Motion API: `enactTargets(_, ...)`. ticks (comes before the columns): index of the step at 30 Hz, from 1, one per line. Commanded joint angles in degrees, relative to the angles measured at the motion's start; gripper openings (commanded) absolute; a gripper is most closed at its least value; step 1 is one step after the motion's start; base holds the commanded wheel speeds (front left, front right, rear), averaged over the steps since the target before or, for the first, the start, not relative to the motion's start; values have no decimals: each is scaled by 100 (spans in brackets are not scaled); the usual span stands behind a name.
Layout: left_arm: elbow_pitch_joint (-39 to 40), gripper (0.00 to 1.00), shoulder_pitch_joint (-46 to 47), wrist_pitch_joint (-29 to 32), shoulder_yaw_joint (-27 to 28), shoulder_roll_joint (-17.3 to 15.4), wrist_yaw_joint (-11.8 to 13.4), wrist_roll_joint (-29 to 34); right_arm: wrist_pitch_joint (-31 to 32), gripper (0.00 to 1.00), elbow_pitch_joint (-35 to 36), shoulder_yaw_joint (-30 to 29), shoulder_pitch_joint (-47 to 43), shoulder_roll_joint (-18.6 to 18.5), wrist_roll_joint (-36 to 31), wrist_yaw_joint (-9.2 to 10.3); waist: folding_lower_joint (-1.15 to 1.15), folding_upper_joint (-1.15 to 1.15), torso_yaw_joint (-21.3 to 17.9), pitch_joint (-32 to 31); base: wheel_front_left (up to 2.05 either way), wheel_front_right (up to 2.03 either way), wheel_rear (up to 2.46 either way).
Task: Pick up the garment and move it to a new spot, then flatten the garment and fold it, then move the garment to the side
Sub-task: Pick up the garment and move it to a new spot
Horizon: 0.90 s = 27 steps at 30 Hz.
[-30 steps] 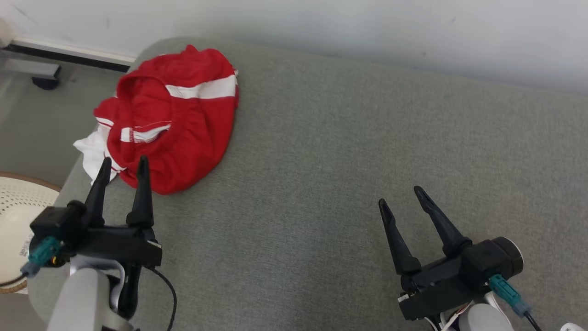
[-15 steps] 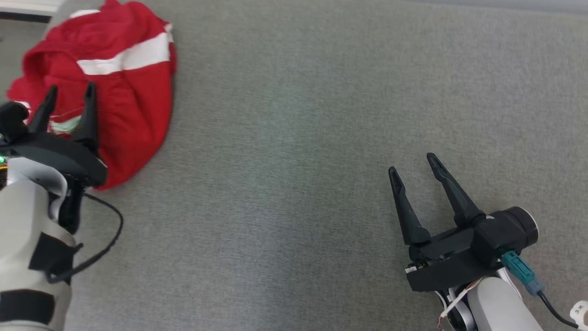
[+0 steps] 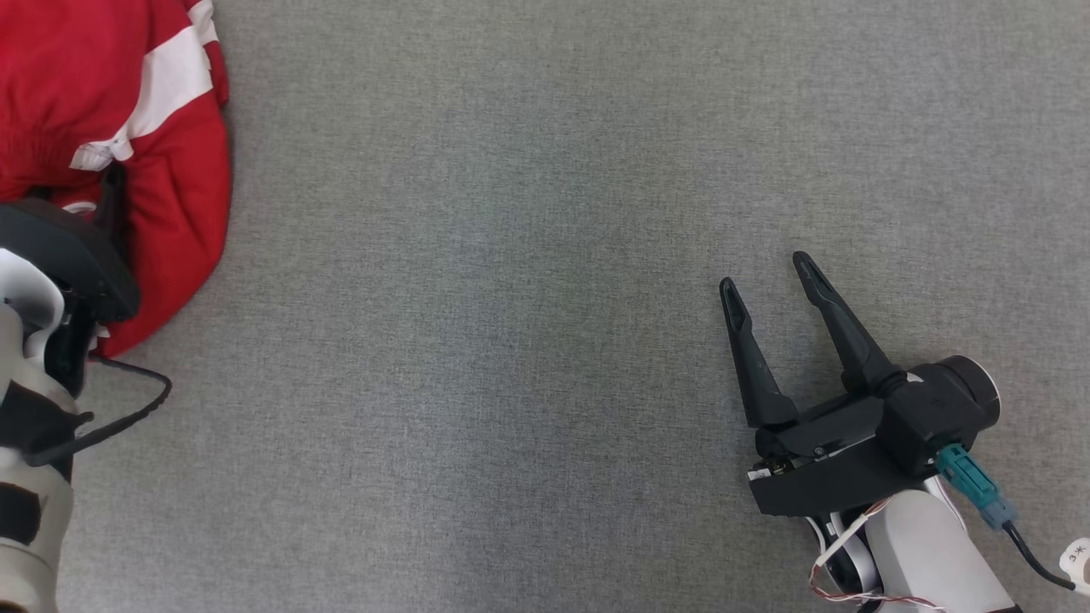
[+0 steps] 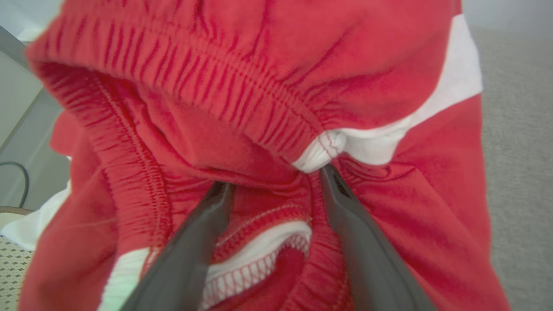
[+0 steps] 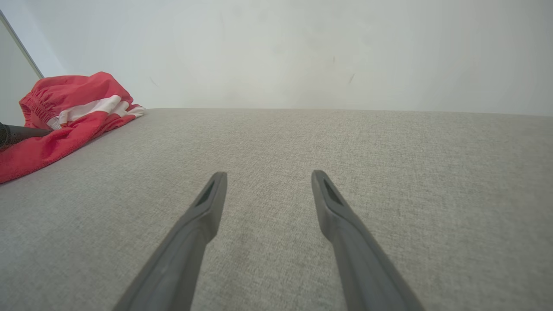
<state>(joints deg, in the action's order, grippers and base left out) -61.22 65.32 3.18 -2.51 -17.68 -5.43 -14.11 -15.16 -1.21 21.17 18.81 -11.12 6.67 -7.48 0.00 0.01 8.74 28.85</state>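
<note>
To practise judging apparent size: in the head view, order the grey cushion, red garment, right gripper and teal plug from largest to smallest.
1. grey cushion
2. red garment, cropped by the frame
3. right gripper, a close call with the garment
4. teal plug

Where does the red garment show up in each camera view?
Head view: red garment in the upper left corner.
Left wrist view: most of the frame, around both pincers.
Right wrist view: far left, mid-height.
Shared landmark: its white stripe.
</note>
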Motion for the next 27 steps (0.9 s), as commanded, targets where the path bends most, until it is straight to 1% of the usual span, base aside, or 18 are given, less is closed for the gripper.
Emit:
enactTargets(1, -86, 94, 9, -8, -40, -7, -11, 14, -12, 100, -50, -16, -12, 7, -22, -2, 0, -1, -25, 3, 0, 0, 0)
enactTargets(2, -124, 56, 3, -29, -63, -22, -25, 24, -11, 100, -60, -21, -21, 20, -19, -2, 0, -1, -31, -7, 0, 0, 0)
enactTargets(3, -152, 37, 4, -55, -90, -48, -35, 45, -12, 100, -65, -26, -26, 31, -17, -2, 0, -1, -35, -14, 0, 0, 0)
enactTargets(4, -177, 0, 7, -58, -107, -60, -40, 50, -12, 100, -67, -30, -33, 43, -16, -2, 0, -1, -36, -23, 0, 0, 0)
enactTargets(7, -211, 0, 25, -158, -173, -82, -78, 54, -12, 100, -74, -28, -63, 75, -13, -2, 0, -1, -30, -65, 0, 0, 0)
enactTargets(12, -139, 0, 17, -554, -178, -111, -104, -28, -12, 100, -92, 12, -90, 114, 11, -2, 0, -1, -27, -193, 0, 0, 0)
enactTargets(17, 15, 0, -94, -959, -216, -205, -137, -36, -13, 100, -114, 33, -133, 130, 55, -2, 0, -1, -48, -330, 0, 0, 0)
enactTargets(23, 487, 0, -286, -1552, -137, -366, -159, -187, -13, 100, -151, 43, -230, 172, 115, -2, 0, -1, -90, -627, 0, 0, 0)
enactTargets(27, 1044, 0, -484, -1746, -123, -408, -182, -271, -13, 100, -199, 52, -339, 212, 149, -2, 0, -1, -118, -866, 0, 0, 0)
